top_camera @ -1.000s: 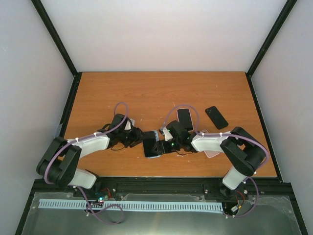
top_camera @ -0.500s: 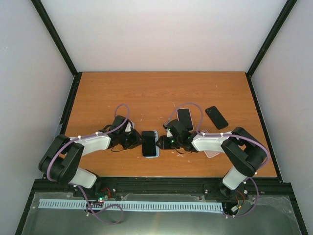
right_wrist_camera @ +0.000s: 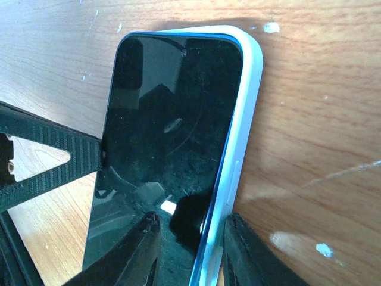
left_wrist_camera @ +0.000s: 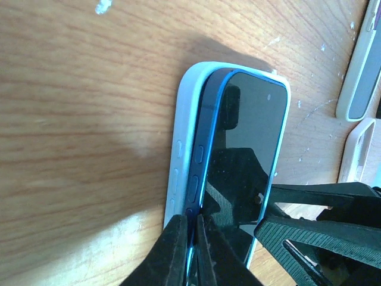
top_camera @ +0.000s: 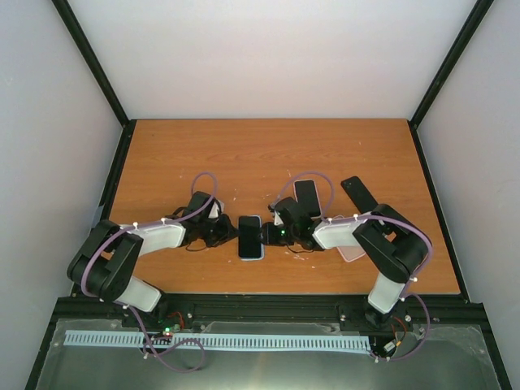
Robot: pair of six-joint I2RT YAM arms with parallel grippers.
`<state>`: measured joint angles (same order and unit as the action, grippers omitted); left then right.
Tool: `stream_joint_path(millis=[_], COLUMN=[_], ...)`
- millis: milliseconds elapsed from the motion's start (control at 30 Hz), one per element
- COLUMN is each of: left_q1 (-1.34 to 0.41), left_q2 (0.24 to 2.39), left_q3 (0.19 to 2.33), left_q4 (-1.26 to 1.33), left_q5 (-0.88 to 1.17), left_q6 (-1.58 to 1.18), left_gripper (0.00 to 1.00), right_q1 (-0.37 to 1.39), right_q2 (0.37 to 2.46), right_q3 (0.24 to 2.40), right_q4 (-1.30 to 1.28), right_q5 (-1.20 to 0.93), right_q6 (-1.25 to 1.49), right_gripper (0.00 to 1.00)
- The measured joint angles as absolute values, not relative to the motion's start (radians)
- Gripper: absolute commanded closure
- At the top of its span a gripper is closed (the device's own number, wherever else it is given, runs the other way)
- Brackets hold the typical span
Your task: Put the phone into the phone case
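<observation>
Blue phone (left_wrist_camera: 241,143) has its edge pressed by shut left jaws.

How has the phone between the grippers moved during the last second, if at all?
Yes: the phone turned from askew to square with the table's near edge, hardly shifting otherwise.

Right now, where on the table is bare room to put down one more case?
The far half of the table, from the back wall to the two dark phones, is bare. Crowded: the middle, around the phone in its phone case, and the near right, by a pale case.
</observation>
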<state>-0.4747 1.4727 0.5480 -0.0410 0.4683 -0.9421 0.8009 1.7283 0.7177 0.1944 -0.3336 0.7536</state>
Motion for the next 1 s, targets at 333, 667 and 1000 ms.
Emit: stream_joint_path(millis=[333,667,1000], left_q1=[-0.516,-0.564,-0.593], left_q2=[1.512,1.508,1.474], left_q3=[0.571,0.603,0.606], left_q4=[-0.023,-0.041,-0.122], left_q5=[0.443,0.399,0.386], left_q6=[-0.981,-1.026,-1.026], left_gripper=[0.92,0.74,0.70], right_q1=[0.778,0.782,0.796], right_q2=[1.729,1.703,1.681], right_q3=[0.668,0.642,0.613], right_q4=[0.294,0.303,0.315], right_q5=[-0.349,-0.305,-0.304], right_q6=[0.799,0.827,0.855], right_gripper=[0.72,0.66,0.63])
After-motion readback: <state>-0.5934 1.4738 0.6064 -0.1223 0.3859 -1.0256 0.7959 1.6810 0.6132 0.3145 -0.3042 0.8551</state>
